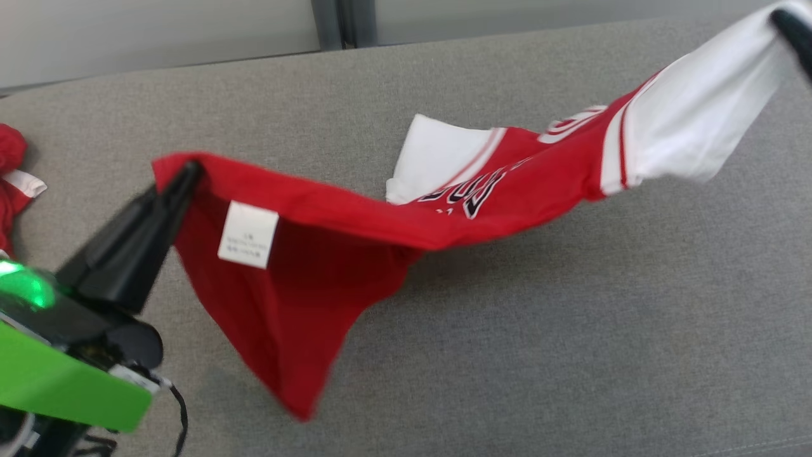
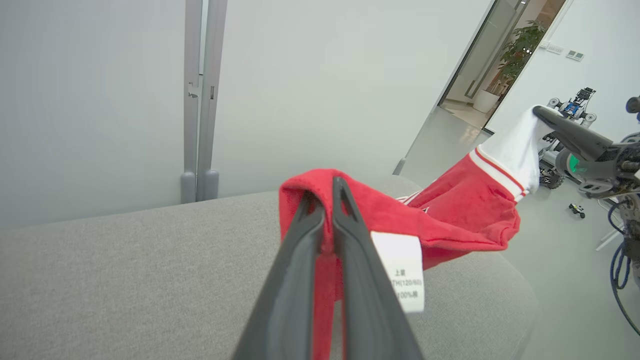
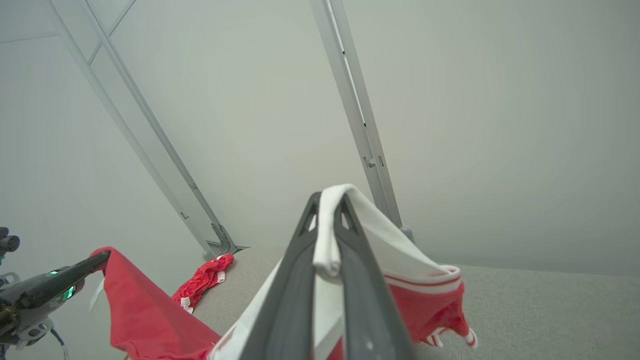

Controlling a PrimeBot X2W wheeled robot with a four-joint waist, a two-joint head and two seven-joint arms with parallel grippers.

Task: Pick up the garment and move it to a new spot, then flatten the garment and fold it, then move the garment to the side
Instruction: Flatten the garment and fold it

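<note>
Left claw [image 1: 190, 170] pinches the red hem corner of the garment [image 1: 330, 254]; a second red cloth [image 1: 9, 171] lies at far left. White care label [image 1: 248, 233] hangs near the pinch. Garment stretched aloft, sagging mid-span over grey fabric worktop [image 1: 571, 330]. Right claw [image 1: 790, 25] pinches white sleeve end, upper right. Pale wall [image 1: 158, 38] and grey post [image 1: 342, 22] behind.

In the head view, print on the label [image 1: 248, 234] beside the left gripper [image 1: 189, 171] is unreadable, the garment [image 1: 304, 279] hem below blurred.
</note>
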